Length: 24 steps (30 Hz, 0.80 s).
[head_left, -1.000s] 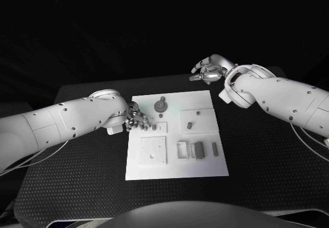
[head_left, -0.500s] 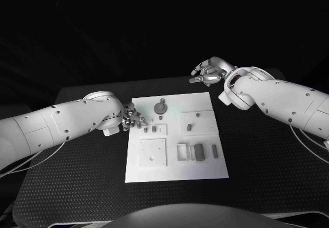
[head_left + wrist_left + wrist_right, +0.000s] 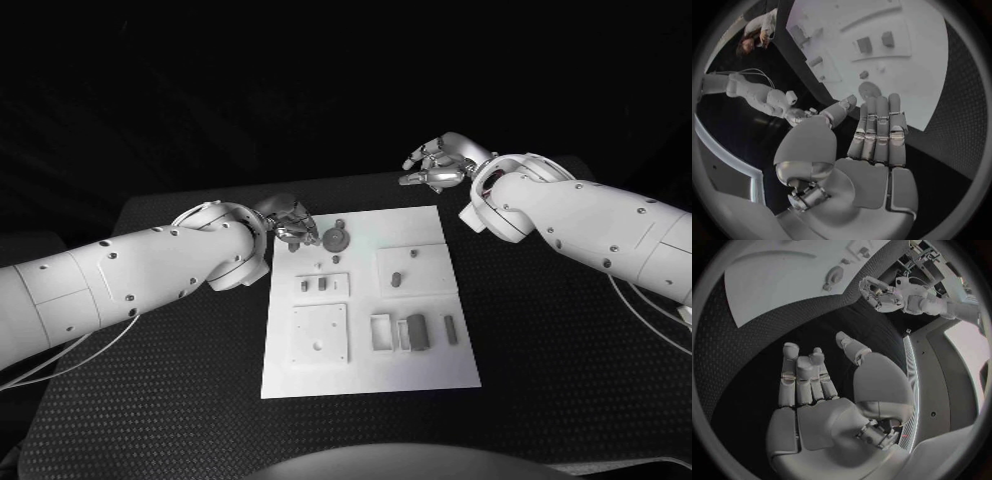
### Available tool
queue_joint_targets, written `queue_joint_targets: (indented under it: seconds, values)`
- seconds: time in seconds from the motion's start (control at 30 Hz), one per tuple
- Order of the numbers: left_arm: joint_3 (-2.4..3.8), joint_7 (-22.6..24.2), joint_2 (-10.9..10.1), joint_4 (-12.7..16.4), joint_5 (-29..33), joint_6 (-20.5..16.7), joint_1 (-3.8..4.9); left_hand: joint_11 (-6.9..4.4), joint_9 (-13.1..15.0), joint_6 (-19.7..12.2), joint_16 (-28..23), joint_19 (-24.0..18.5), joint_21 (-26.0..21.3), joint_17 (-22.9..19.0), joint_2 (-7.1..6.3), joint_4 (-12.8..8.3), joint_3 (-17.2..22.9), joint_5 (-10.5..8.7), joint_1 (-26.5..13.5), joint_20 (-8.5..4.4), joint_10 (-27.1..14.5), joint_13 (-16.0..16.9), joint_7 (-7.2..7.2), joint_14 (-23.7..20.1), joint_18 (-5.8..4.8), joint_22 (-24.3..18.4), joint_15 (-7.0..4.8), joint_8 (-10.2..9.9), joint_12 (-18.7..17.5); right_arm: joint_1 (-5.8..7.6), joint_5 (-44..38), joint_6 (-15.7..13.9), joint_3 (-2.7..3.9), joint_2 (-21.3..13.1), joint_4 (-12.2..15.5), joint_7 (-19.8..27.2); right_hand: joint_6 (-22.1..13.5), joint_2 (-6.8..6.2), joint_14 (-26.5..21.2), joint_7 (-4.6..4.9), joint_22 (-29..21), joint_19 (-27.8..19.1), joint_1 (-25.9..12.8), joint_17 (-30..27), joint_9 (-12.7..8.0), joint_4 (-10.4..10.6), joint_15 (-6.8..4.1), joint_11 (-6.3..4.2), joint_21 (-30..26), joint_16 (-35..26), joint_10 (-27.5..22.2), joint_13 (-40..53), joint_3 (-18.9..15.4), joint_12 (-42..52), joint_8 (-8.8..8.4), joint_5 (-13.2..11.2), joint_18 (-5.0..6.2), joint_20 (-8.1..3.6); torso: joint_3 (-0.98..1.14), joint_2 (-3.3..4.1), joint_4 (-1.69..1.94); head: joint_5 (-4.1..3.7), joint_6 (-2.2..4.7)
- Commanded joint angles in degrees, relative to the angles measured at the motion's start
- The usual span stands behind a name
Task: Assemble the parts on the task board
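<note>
The white task board [image 3: 368, 375] lies mid-table with grey parts on it: a round disc part [image 3: 336, 238] near the far edge, small pegs [image 3: 397, 278], a block [image 3: 417, 330] and a square plate [image 3: 319, 333]. My left hand [image 3: 289, 222] hovers at the board's far left corner, just beside the disc part, fingers straight and holding nothing [image 3: 876, 137]. My right hand [image 3: 440, 165] hangs over the black table beyond the board's far right corner, its palm bare and fingers loosely extended [image 3: 807, 382]. The board [image 3: 773, 275] and the disc part [image 3: 834, 276] show ahead of it.
Black matting [image 3: 548, 330] surrounds the board on all sides. A thin cable [image 3: 649, 310] trails from my right arm at the table's right side. Several small parts [image 3: 320, 284] sit in recesses near the board's left middle.
My left hand has drawn away from the board's left edge to its far left corner, beside the disc part. The right hand has barely shifted. The camera view moved slightly.
</note>
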Motion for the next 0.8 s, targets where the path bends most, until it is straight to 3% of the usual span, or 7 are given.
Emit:
queue_joint_targets:
  seconds: [0.03, 0.13, 0.27, 0.37, 0.5, 0.67, 0.8]
  values:
    - [-0.39, 8.95, 0.33, 0.11, -13.12, -7.62, -0.48, 0.85, -1.96, 0.11, -1.92, 0.36, -1.29, -0.27, -0.58, -0.40, -0.58, -1.31, 2.92, 0.35, 1.28, -3.28, -0.74, 0.81, 0.42, -1.29, 0.20, -0.76, -5.62, -0.03, 0.60, -0.67, 0.03, 0.04, -0.22, 1.40, -0.25, -0.03, -0.89, 0.38, 0.81, -0.84, -0.63, -0.36, -0.08, 0.03, 0.01, 0.04, -0.66, -0.77, -0.66, -0.37, 0.31, -0.73, -0.03, -0.14, 0.68, 0.28, 0.00, 0.06, -0.06, 0.18, 0.55]
    - [-1.18, 9.85, 0.95, -0.25, -17.30, -7.82, -0.71, 1.51, -3.28, -0.78, -3.01, 0.60, -1.93, -0.30, -1.61, -0.19, -1.32, -2.09, 3.32, 0.56, 1.03, -4.88, -0.95, 1.08, 0.33, -1.91, 0.35, -1.72, -8.78, -0.03, 1.59, -1.48, 0.03, 0.14, -0.74, 2.23, -0.60, -0.07, -2.88, 0.55, 0.33, -3.08, -0.85, -1.44, -0.16, -0.04, 0.29, 0.26, -2.48, -3.09, -2.11, -2.13, 0.69, -3.19, -0.12, -0.10, 0.51, 1.09, 0.01, 0.06, -0.09, 0.23, 0.79]
    - [-1.88, 9.72, 2.43, -1.30, -21.54, -7.98, -1.56, 1.62, -4.73, -1.02, -5.60, -0.03, -3.35, -0.79, -2.84, 0.02, -2.39, -2.50, 2.79, 1.17, 1.71, -6.50, -1.23, 0.46, 0.28, -2.98, 1.05, -2.29, -11.81, -0.03, 5.23, -1.51, 0.03, 0.32, -1.83, 3.56, -1.75, 0.21, -9.15, 1.48, -3.22, -11.25, -1.25, -6.85, -0.13, -0.81, 1.88, 1.79, -10.89, -14.72, -6.33, -10.49, 1.97, -12.70, -0.09, -0.20, -1.12, 4.13, -0.05, 0.05, -0.07, 0.26, 1.16]
    - [-2.03, 9.67, 3.20, -2.04, -23.02, -8.62, -2.23, 1.31, -5.62, -0.14, -6.83, 0.07, -3.97, -0.63, -2.88, 0.05, -2.85, -2.47, 3.04, 1.43, 3.90, -7.15, -1.04, 0.66, 0.42, -3.42, 1.29, -2.10, -13.06, -0.03, 6.24, -1.18, 0.03, 0.46, -2.32, 4.30, -2.45, 0.88, -14.31, 2.42, -6.42, -18.20, -1.63, -12.19, 0.13, -1.77, 5.17, 3.07, -17.80, -26.00, -8.15, -18.85, 2.77, -21.31, 0.32, -0.16, -2.72, 6.21, -0.04, 0.09, -0.11, 0.30, 1.26]
    - [-2.04, 9.21, 4.12, -3.33, -24.23, -9.10, -2.81, 1.20, -6.34, 0.58, -7.67, 0.16, -4.40, -0.30, -2.87, 0.10, -3.09, -2.52, 3.37, 1.59, 5.48, -7.61, -0.99, 0.77, 0.49, -3.65, 1.42, -1.89, -14.14, -0.03, 7.03, -0.91, 0.03, 0.71, -2.77, 4.80, -3.30, 1.36, -15.20, 2.71, -8.59, -21.69, -1.56, -16.45, 0.31, -2.58, 7.93, 4.29, -22.36, -35.09, -7.35, -26.69, 2.57, -27.54, 0.82, -0.17, -3.50, 7.68, 0.03, 0.08, -0.15, 0.26, 1.45]
    - [-2.04, 8.56, 5.12, -4.81, -24.74, -8.47, -3.26, 1.01, -6.96, 1.36, -7.34, 1.32, -4.07, 0.64, -2.96, 0.25, -3.55, -2.52, 3.36, 1.24, 6.73, -7.91, -0.84, 1.96, 0.68, -3.39, 0.94, -1.59, -15.09, -0.03, 8.10, -0.80, 0.03, 1.03, -3.17, 6.00, -4.07, 1.80, -14.22, 2.89, -9.73, -23.11, -1.17, -17.82, 0.16, -2.75, 8.93, 4.75, -25.65, -41.90, -6.12, -33.00, 1.78, -30.27, 1.37, -0.15, -3.52, 8.65, 0.10, 0.04, -0.13, 0.27, 1.56]
    - [-2.06, 8.28, 5.82, -5.70, -25.14, -6.88, -3.60, 0.94, -7.25, 1.66, -7.07, 1.69, -3.96, 1.26, -2.88, 0.28, -3.71, -2.55, 3.42, 1.06, 7.18, -8.01, -0.95, 2.32, 0.65, -3.24, 0.71, -1.47, -15.54, -0.03, 8.88, -1.02, 0.03, 1.15, -3.34, 6.58, -4.51, 2.15, -15.22, 3.00, -10.53, -27.38, -0.95, -19.47, 0.04, -2.89, 10.53, 5.43, -29.39, -47.57, -6.47, -36.88, 1.62, -32.12, 1.69, -0.14, -4.78, 9.51, 0.09, 0.04, -0.12, 0.19, 1.50]
